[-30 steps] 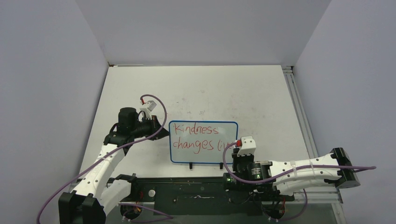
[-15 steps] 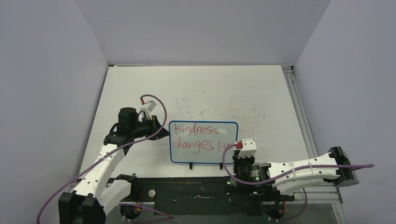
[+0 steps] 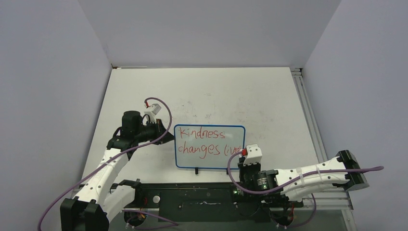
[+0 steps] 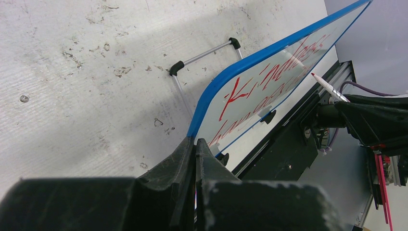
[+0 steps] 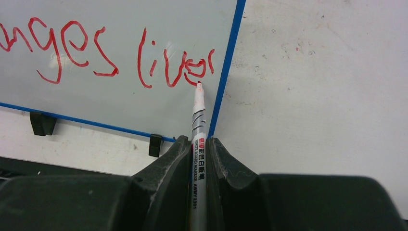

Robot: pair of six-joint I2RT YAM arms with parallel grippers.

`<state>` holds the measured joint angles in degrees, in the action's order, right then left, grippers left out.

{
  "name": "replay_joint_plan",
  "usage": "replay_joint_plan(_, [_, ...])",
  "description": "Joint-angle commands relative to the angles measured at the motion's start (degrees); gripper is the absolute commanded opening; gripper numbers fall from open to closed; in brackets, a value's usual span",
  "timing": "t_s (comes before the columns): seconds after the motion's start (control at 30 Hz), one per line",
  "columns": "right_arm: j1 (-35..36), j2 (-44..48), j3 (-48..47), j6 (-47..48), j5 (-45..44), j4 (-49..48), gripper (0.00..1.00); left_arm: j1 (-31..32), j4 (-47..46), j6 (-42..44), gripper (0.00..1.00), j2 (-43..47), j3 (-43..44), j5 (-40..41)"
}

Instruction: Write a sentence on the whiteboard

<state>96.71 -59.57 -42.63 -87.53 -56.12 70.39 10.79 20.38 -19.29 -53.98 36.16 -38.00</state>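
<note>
The whiteboard (image 3: 208, 161), blue-framed, stands in the middle of the table with "Kindness changes live" in red on it. My left gripper (image 3: 170, 135) is shut on its left edge; in the left wrist view the gripper (image 4: 196, 142) pinches the blue frame of the whiteboard (image 4: 269, 79). My right gripper (image 3: 244, 162) is shut on a red marker (image 5: 198, 113) at the board's lower right corner. In the right wrist view the gripper (image 5: 197, 141) holds the barrel, and the tip touches the whiteboard (image 5: 120, 108) just under the last red letters. The marker (image 4: 328, 87) also shows in the left wrist view.
A wire stand (image 4: 207, 52) with black end caps shows behind the board. Two black clips (image 5: 42, 123) sit on its near edge. The scuffed white tabletop (image 3: 216, 96) lies between grey walls, with an aluminium rail (image 3: 308, 115) on the right and a black base rail (image 3: 202, 199) in front.
My right gripper has shifted slightly toward the near edge with the marker, and more red strokes have appeared at the end of the second line. The left arm has not moved.
</note>
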Motion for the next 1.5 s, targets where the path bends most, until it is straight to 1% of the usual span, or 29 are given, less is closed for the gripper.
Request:
replay_joint_plan(0.0, [1.5, -0.2, -2.0, -0.6, -2.2, 1.8, 0.05, 0.3, -2.5, 0.0, 0.00, 0.8, 2.0, -1.1])
replay_joint_plan(0.2, [1.7, -0.8, -2.1, -5.4, -1.1, 6.5, 0.05, 0.2, -2.5, 0.0, 0.00, 0.8, 2.0, -1.2])
replay_joint_plan(0.4, [1.7, -0.9, -1.7, -6.4, -0.9, 6.7, 0.05, 0.3, -2.5, -0.1, 0.00, 0.9, 2.0, -1.2])
replay_joint_plan(1.03, [1.2, -0.7, -0.3, -6.0, 0.0, 5.0, 0.05, 0.4, -2.5, -0.1, 0.00, 0.8, 1.9, -1.3])
replay_joint_plan(1.47, [-1.6, -1.1, 0.0, -1.5, 1.0, 1.8, 0.05, 0.4, -2.5, -0.1, 0.00, 0.9, 1.9, -1.4])
